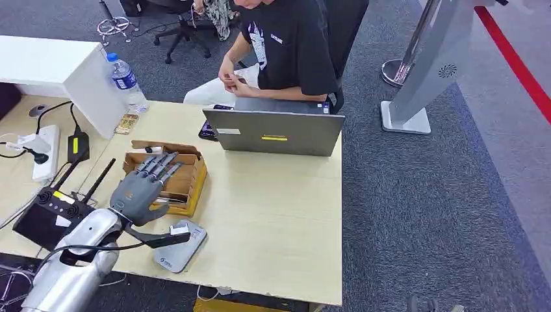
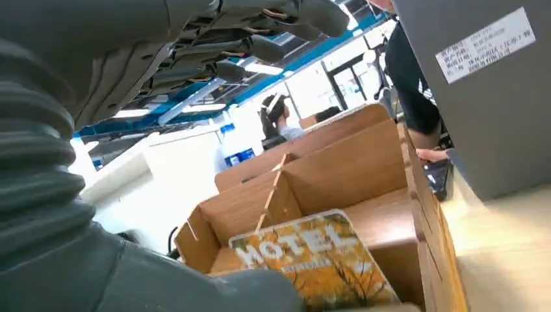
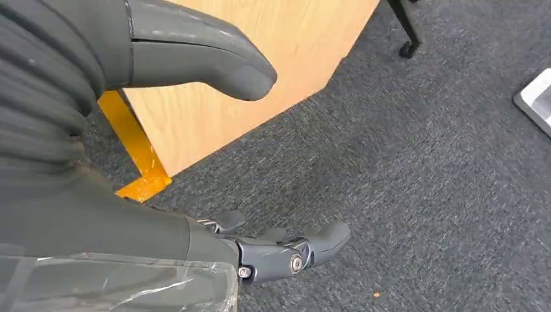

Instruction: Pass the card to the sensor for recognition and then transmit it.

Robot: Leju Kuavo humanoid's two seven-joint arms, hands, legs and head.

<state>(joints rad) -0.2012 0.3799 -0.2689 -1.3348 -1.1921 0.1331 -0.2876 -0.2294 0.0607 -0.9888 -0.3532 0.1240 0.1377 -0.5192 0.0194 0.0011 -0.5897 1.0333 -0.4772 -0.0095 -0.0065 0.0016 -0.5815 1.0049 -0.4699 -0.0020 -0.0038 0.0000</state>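
Observation:
My left hand (image 1: 141, 190) hovers open over the near end of a cardboard box (image 1: 184, 174) with dividers on the table's left side. In the left wrist view, a yellow-orange card (image 2: 314, 261) printed "MOTEL" leans inside the box (image 2: 364, 169). The fingers (image 2: 273, 45) are spread above it and the thumb (image 2: 260, 292) lies just in front; nothing is held. The grey card sensor (image 1: 185, 253) lies flat near the table's front edge, just right of my left wrist. My right hand (image 3: 97, 214) hangs open beside the table, above the carpet.
A person sits behind the table at a grey laptop (image 1: 279, 132). A phone (image 1: 208, 130) lies by the laptop, a water bottle (image 1: 125, 79) stands at the back left. A black router (image 1: 49, 214) and a power strip (image 1: 45, 153) are on the left desk.

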